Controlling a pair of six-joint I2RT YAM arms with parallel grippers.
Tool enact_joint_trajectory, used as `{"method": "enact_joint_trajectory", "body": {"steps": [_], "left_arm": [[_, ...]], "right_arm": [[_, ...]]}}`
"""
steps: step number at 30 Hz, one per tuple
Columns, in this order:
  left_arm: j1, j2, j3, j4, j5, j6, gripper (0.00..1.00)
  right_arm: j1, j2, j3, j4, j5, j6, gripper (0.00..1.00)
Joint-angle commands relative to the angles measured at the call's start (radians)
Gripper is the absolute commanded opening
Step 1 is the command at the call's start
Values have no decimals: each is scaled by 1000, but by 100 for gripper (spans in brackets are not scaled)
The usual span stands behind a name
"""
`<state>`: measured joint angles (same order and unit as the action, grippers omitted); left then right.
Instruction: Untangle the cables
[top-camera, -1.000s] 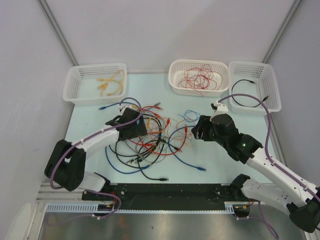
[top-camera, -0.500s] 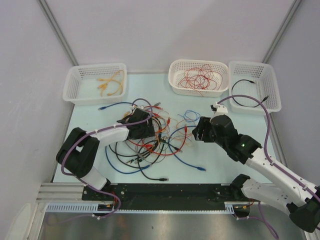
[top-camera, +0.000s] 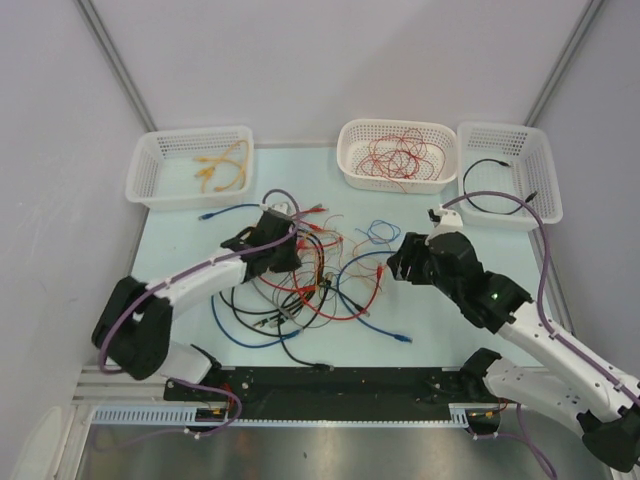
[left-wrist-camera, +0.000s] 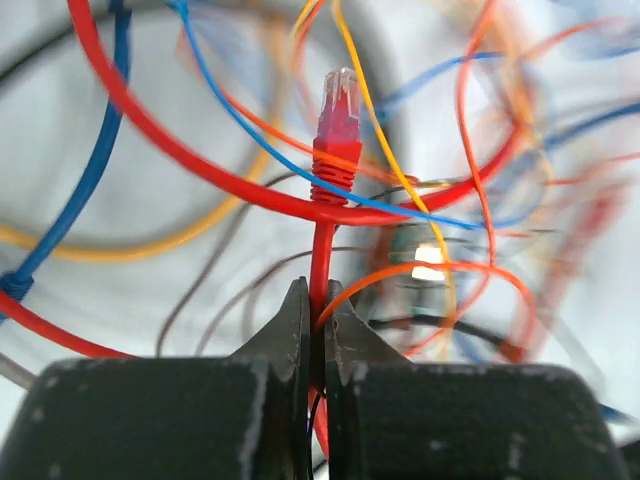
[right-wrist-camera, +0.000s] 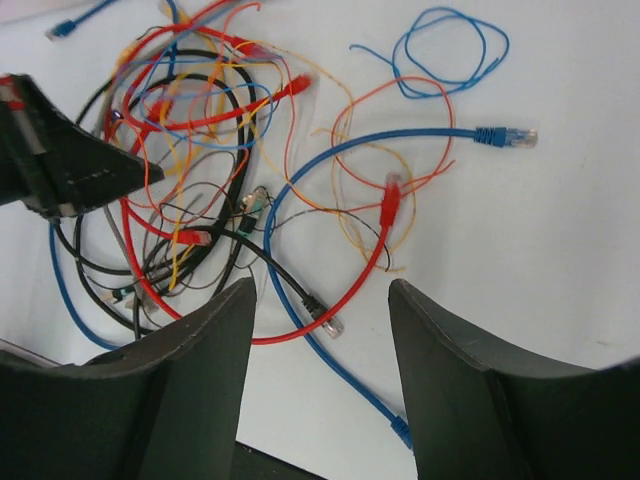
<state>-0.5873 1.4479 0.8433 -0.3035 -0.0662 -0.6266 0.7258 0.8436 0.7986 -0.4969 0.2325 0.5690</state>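
- Your left fingers (left-wrist-camera: 285, 335) are pressed together on a red cable (left-wrist-camera: 321, 250), pinching it just below its clear-tipped plug (left-wrist-camera: 339, 95). That's a sound spot, since the plug end is what has to thread out through the loops.
- That red cable stands upright out of the fingers. A thicker red loop, a blue wire and yellow and orange strands cross it right at the plug's boot, so expect those to drag if you pull hard.
- Your right fingers (right-wrist-camera: 200, 350) are spread wide and hold nothing. They hover above the right side of the pile, probably ready to pin down or catch a strand.
- The cables (top-camera: 300, 275) lie in one knot around the middle of the surface (top-camera: 175, 235), slightly toward its left edge, with loose blue ends trailing toward the near edge.
- Three baskets line the far edge: the left basket (top-camera: 190, 133) holds orange cables, the middle basket (top-camera: 397, 124) red ones and the right basket (top-camera: 505, 127) a black one. I'd judge this red one belongs in the middle.
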Motion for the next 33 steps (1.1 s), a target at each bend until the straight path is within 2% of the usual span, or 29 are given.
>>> {"method": "enact_joint_trajectory", "body": {"steps": [1,8,17,25,30,33], "left_arm": [[-5,-205,134,46,107,67,0],[-2,-276,322,29,239,82,0],[-3,-302,361,40,344,70,0],[-2,-319,287,-28,232,126,0],[29,-255,286,-209,-7,143,0],[85,-222,243,-273,-27,120,0]], "right_arm": [[-26,-73,27,29,36,-33,61],[-91,-126,88,31,45,-96,60],[-121,-124,108,35,16,-113,61],[-120,-52,108,38,-56,-101,61],[-120,-12,108,26,-85,-92,61],[-120,11,103,14,-107,-93,61]]}}
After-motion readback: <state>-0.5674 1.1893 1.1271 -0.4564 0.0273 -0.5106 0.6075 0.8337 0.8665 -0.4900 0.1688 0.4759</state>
